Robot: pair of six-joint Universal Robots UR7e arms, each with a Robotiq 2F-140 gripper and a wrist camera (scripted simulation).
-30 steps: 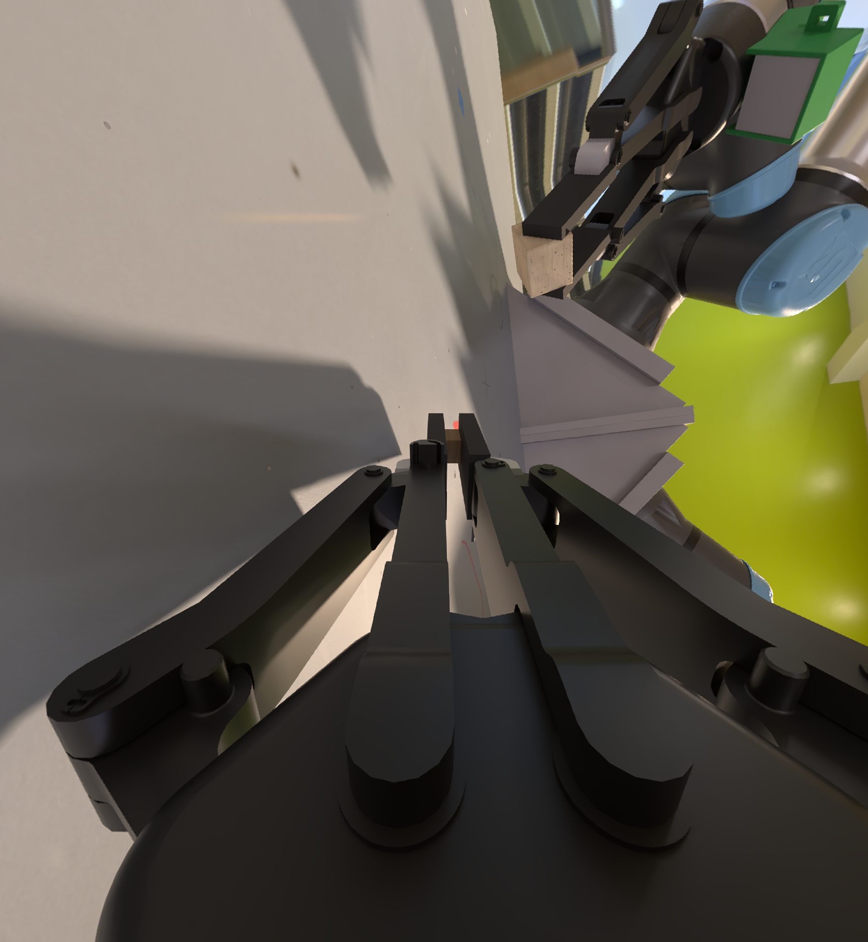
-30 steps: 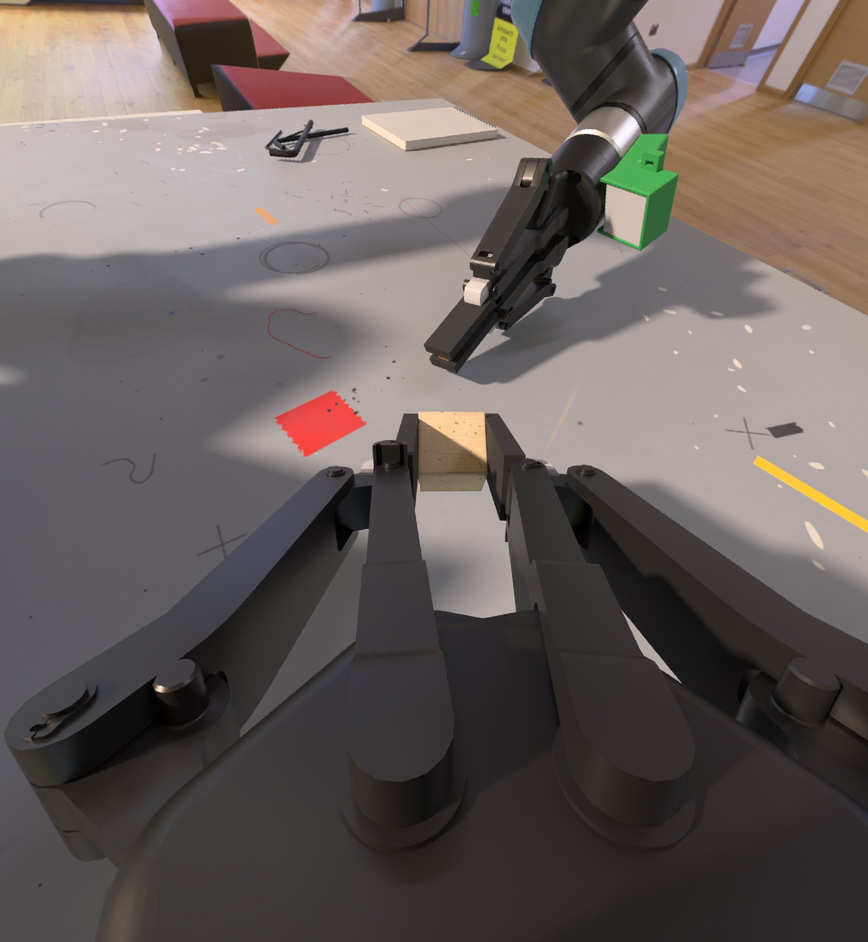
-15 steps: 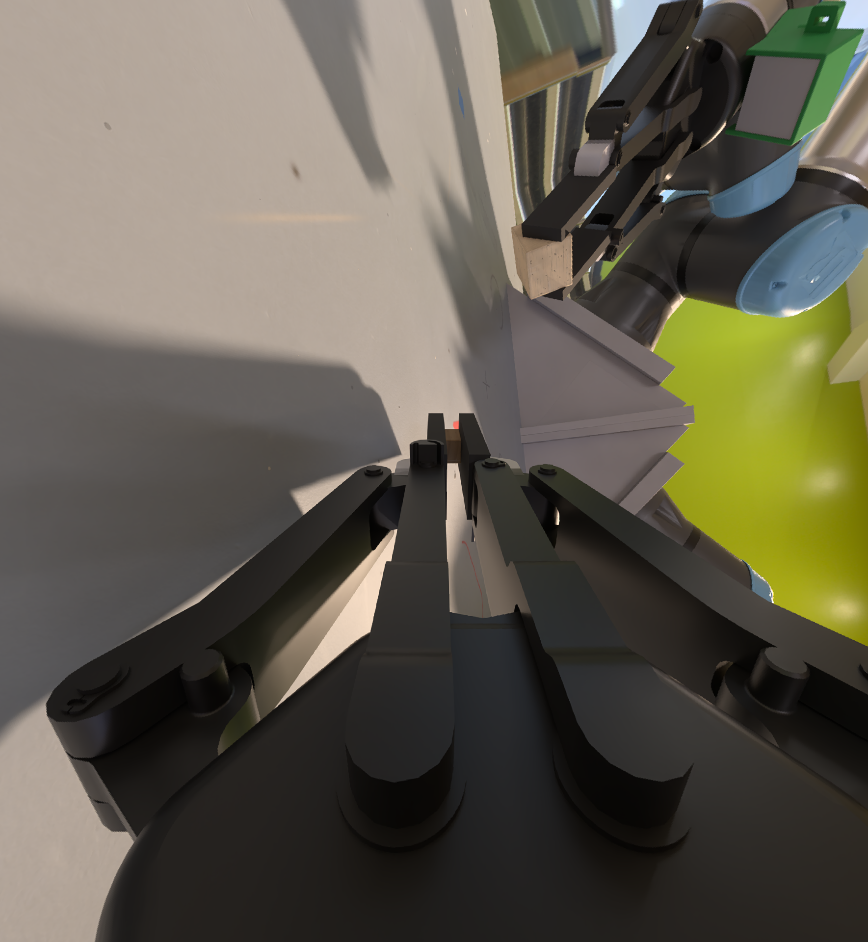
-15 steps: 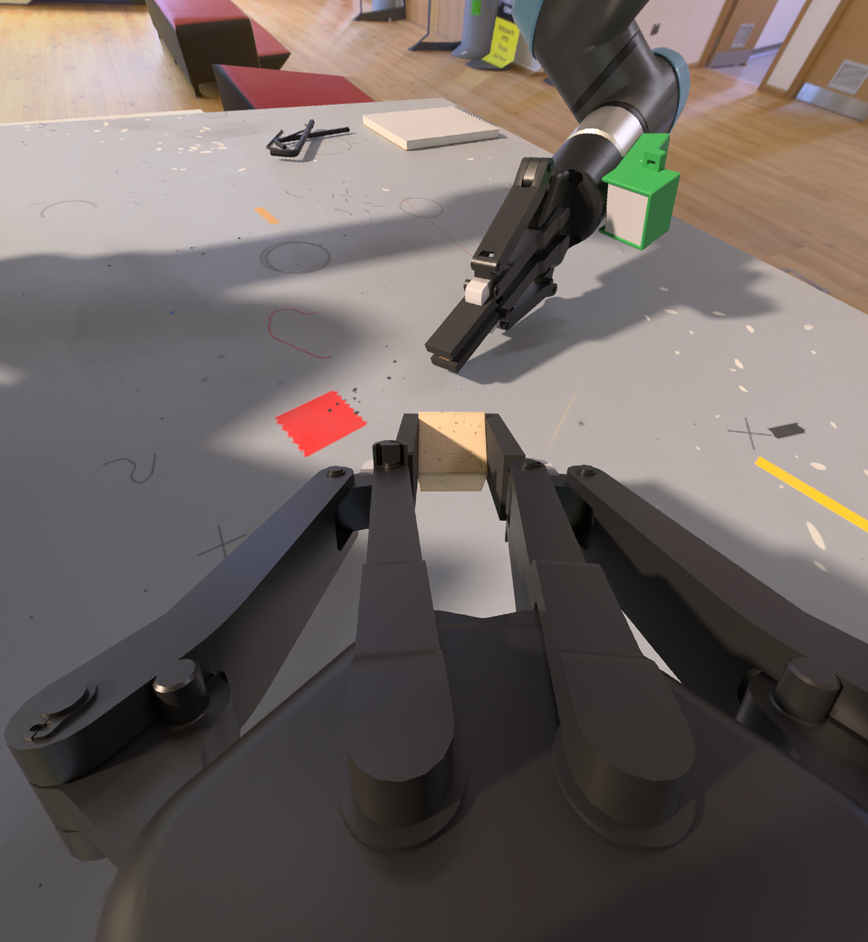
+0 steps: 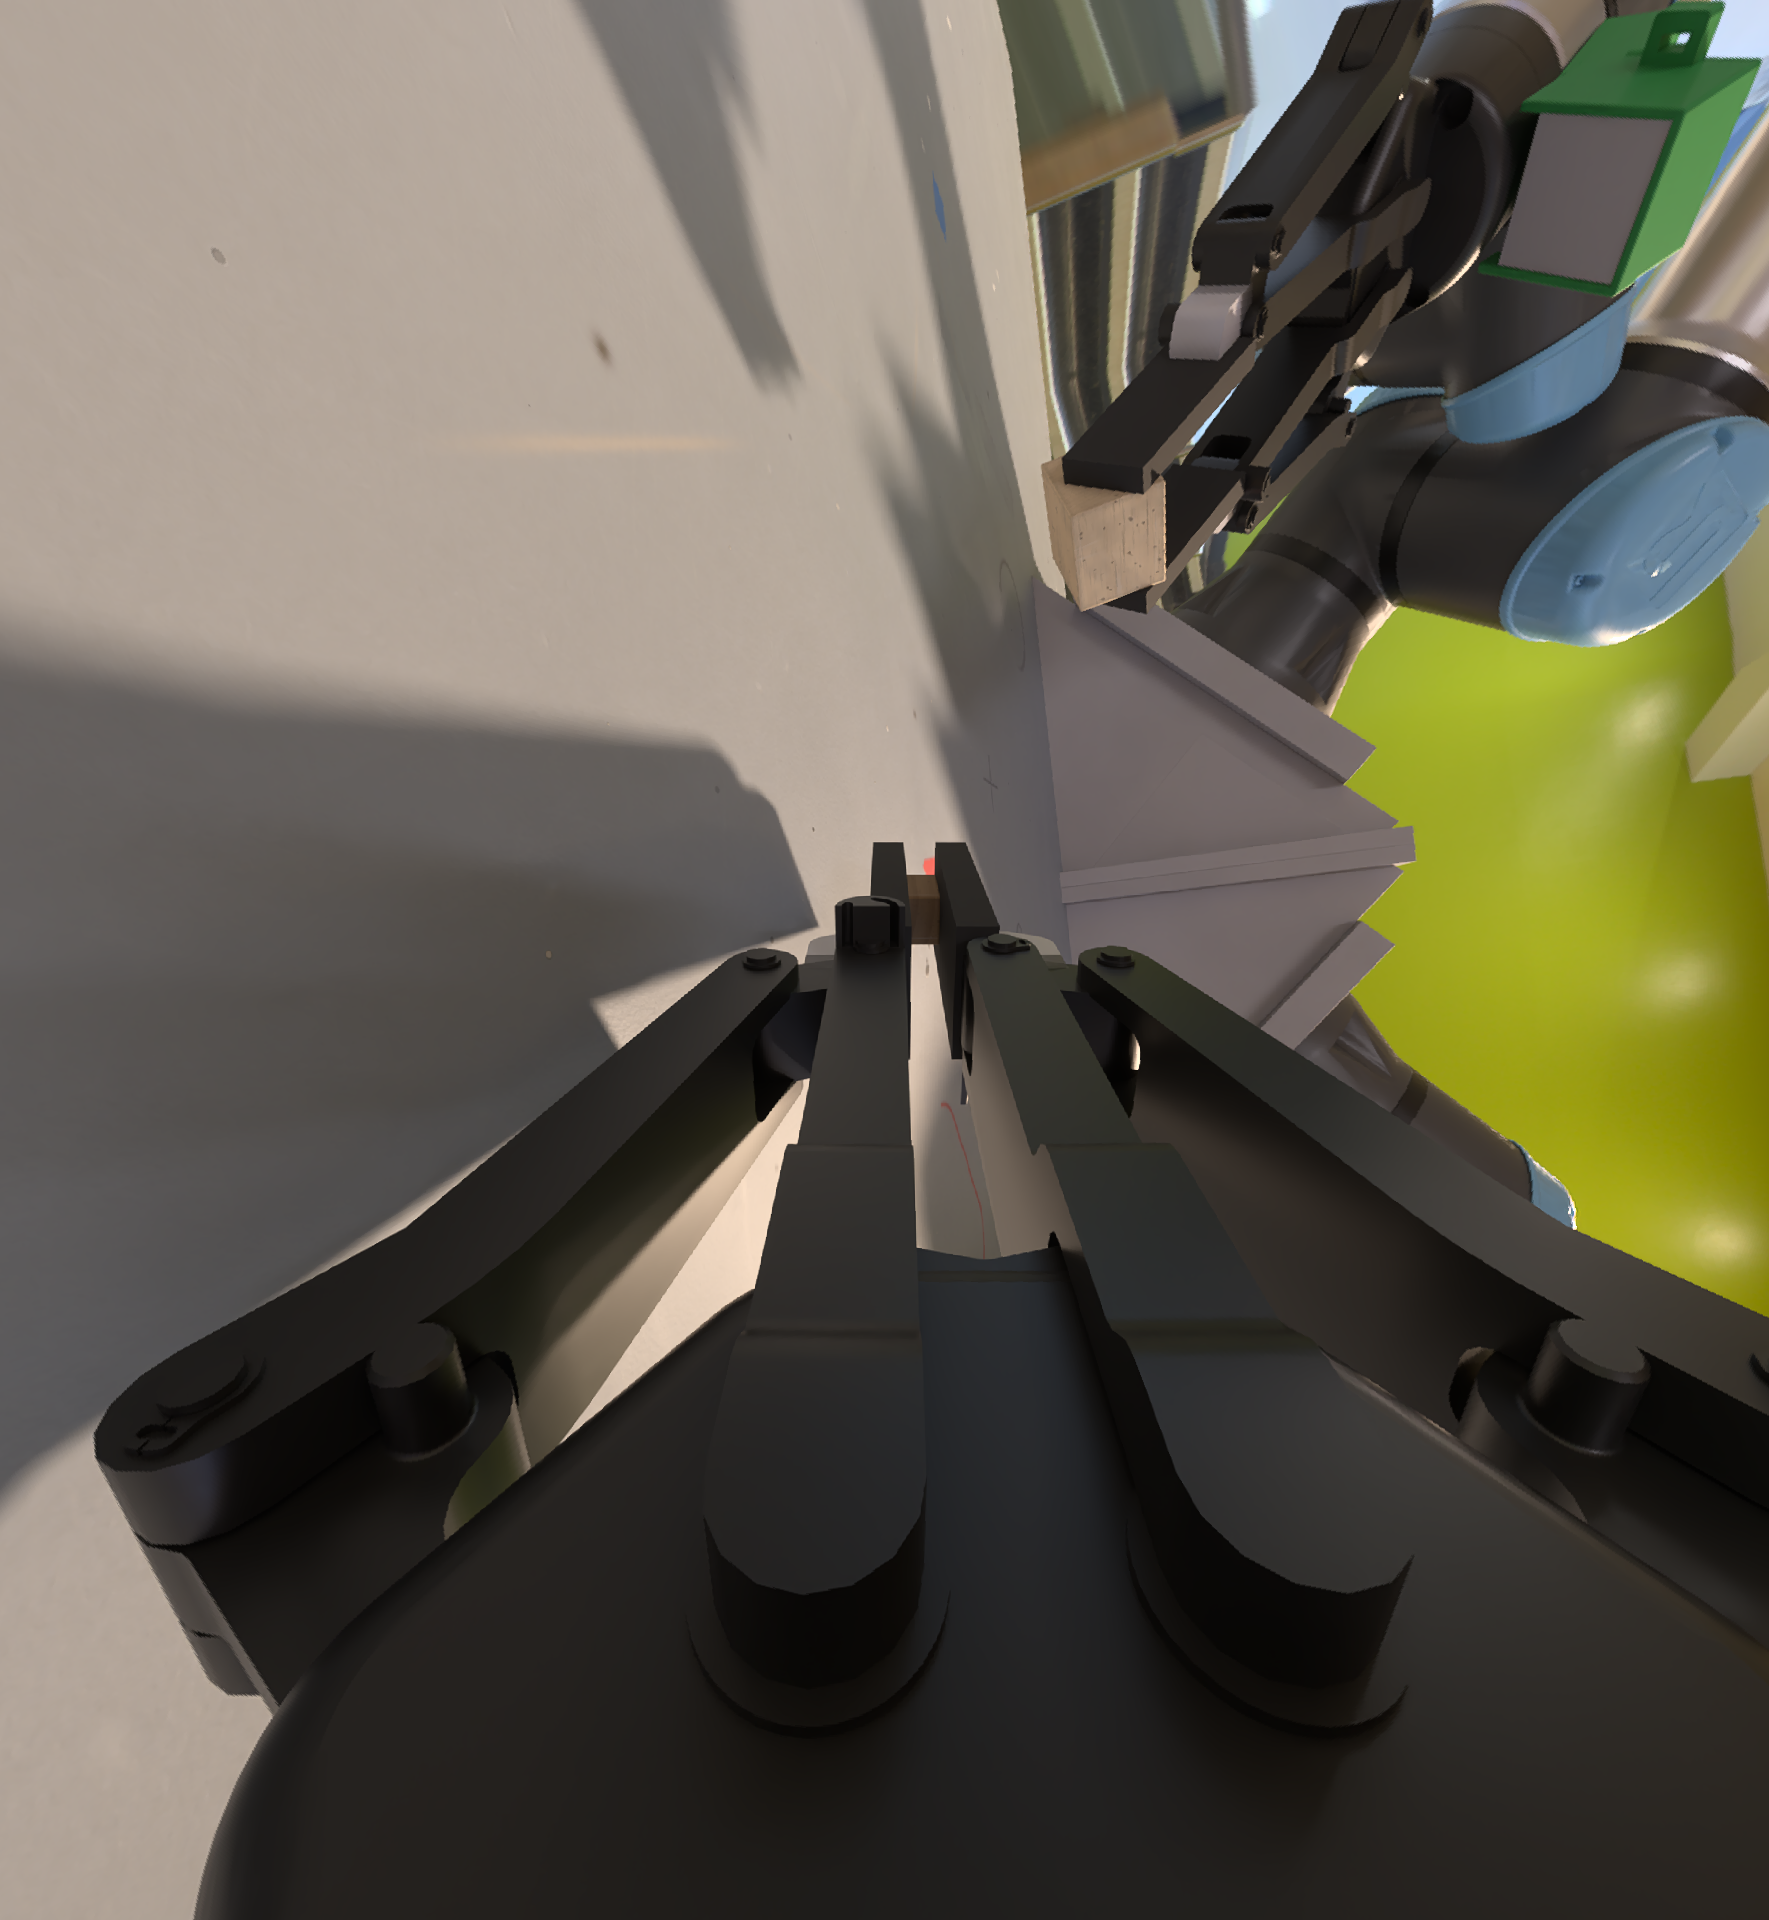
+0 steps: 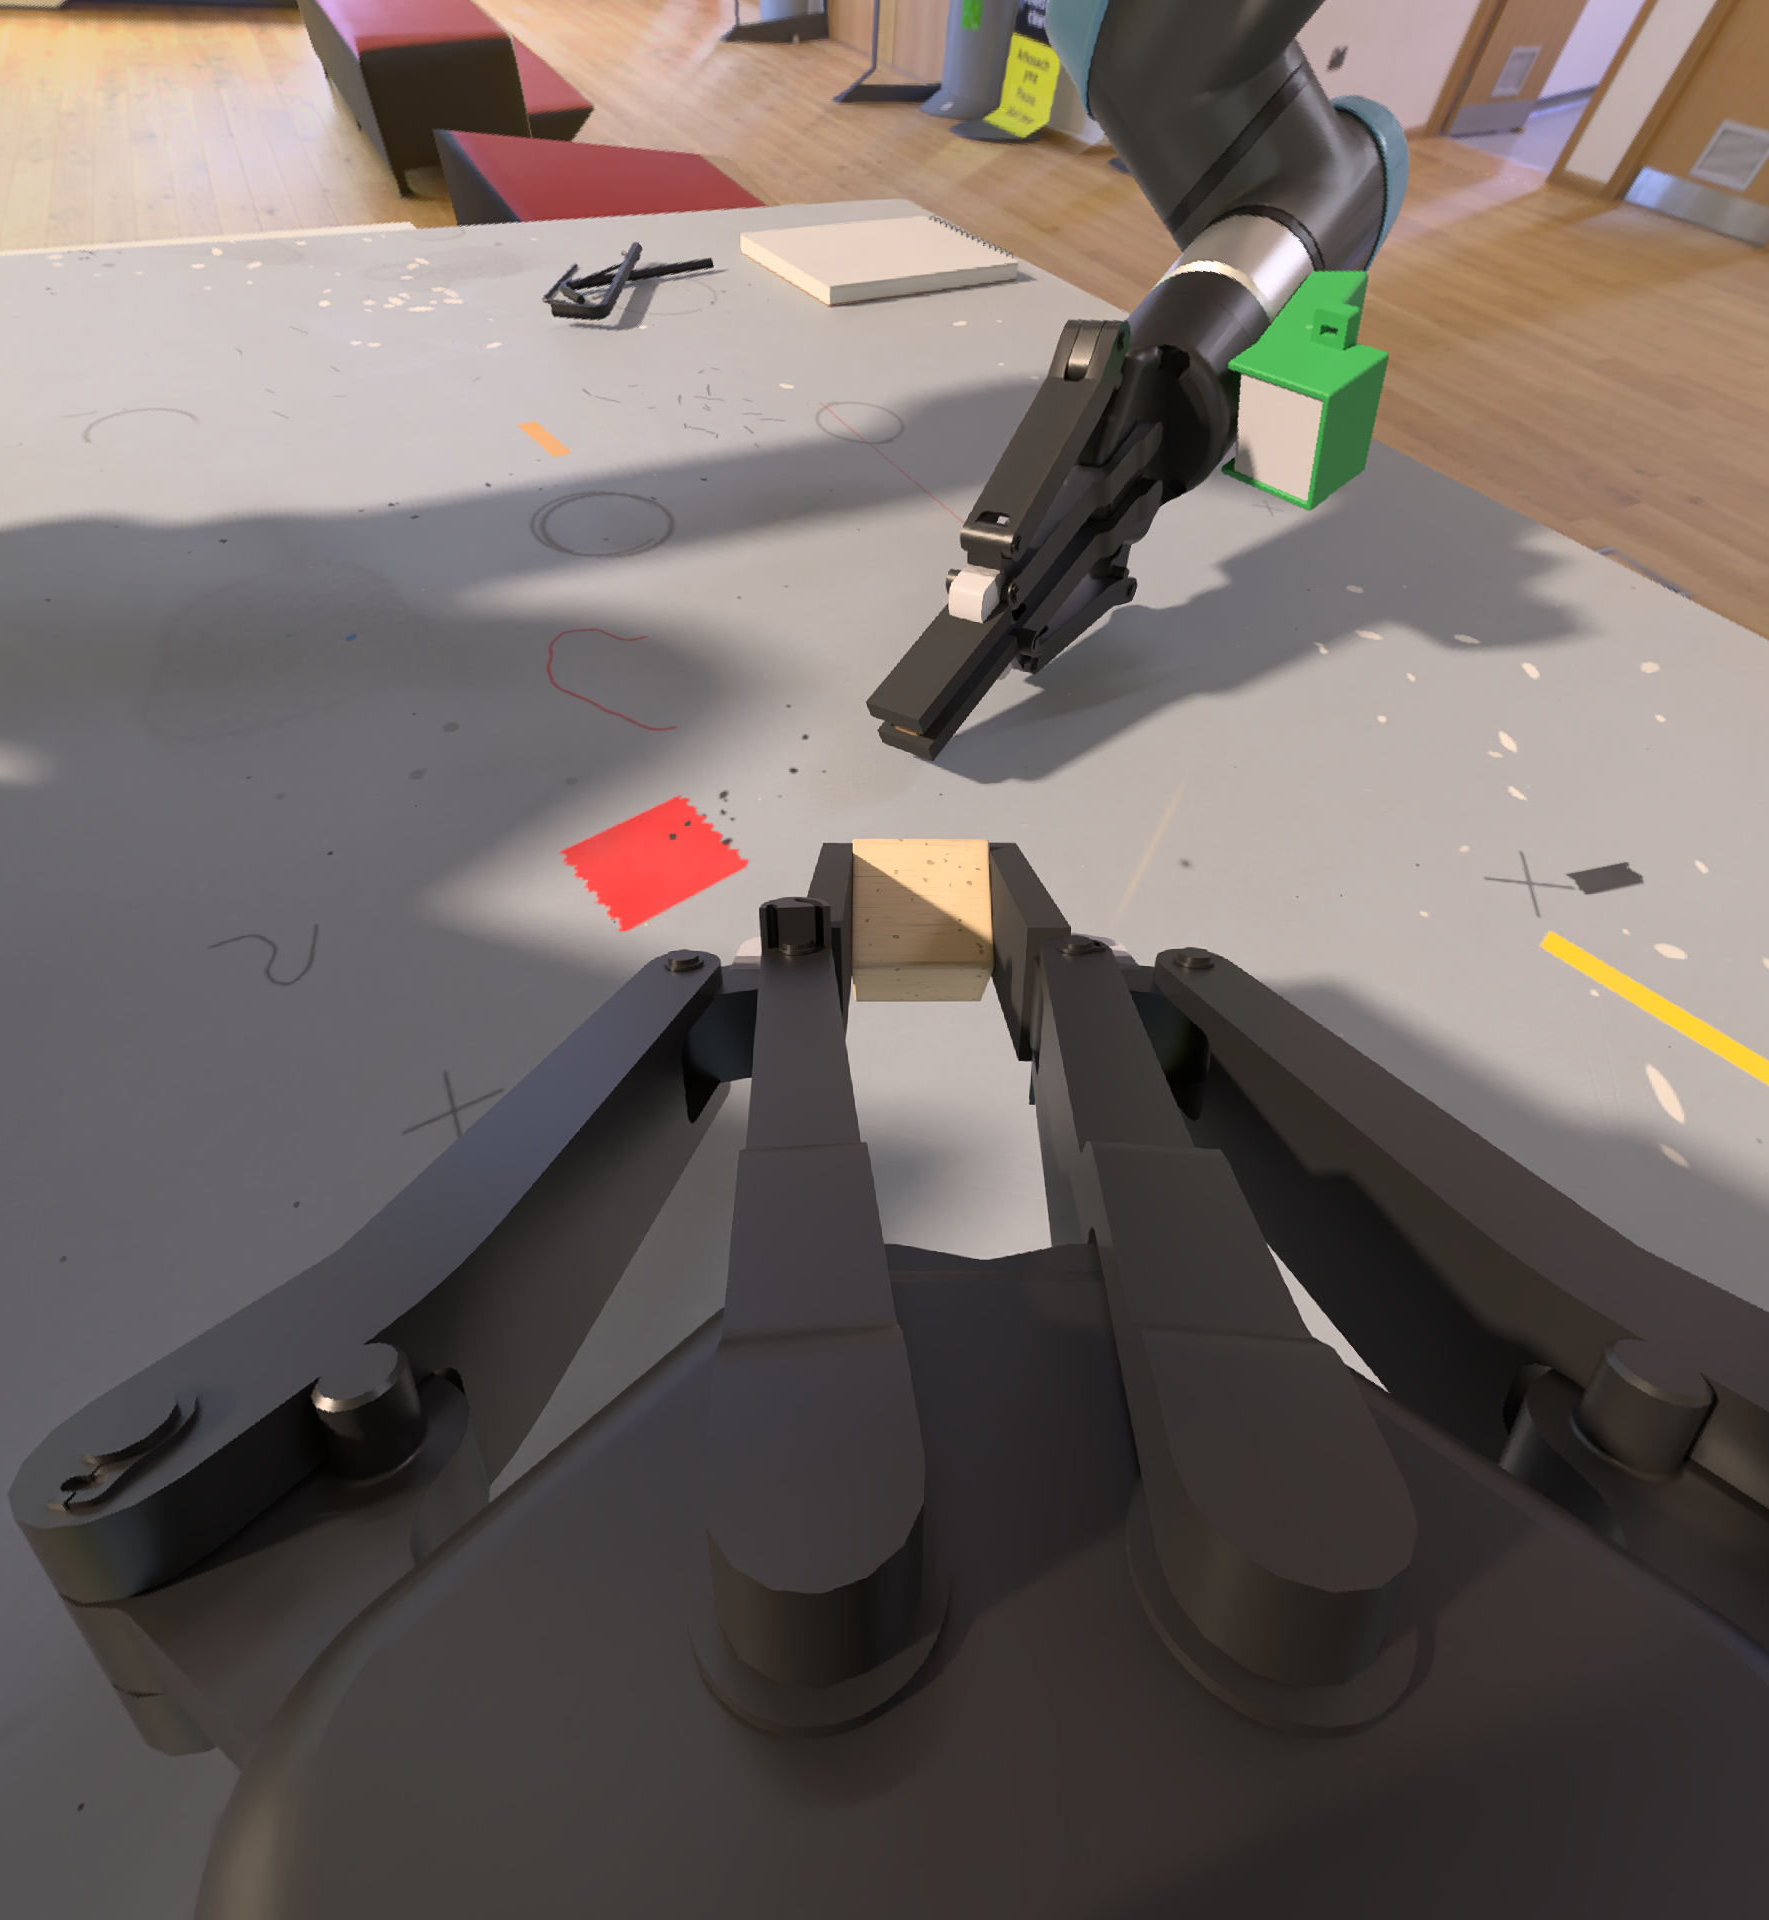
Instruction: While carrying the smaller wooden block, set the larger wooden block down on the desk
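Observation:
My right gripper [image 6: 921, 883] is shut on the larger wooden block [image 6: 921, 914], a pale cube held between the fingertips just above the grey desk [image 6: 236, 675]. It also shows in the left wrist view [image 5: 1114, 535] in that gripper [image 5: 1129, 520]. My left gripper [image 5: 919, 873] is shut on the smaller wooden block [image 5: 924, 909], a thin brown piece mostly hidden by the fingers. In the right wrist view the left gripper [image 6: 906, 727] hangs low over the desk beyond the larger block, with a sliver of the smaller block [image 6: 901, 736] at its tip.
A red patch [image 6: 651, 862] lies on the desk left of the larger block. A yellow strip [image 6: 1669, 1013] and a black mark [image 6: 1607, 878] lie at the right. A white pad [image 6: 875, 255] and black tool [image 6: 620, 281] sit at the far edge.

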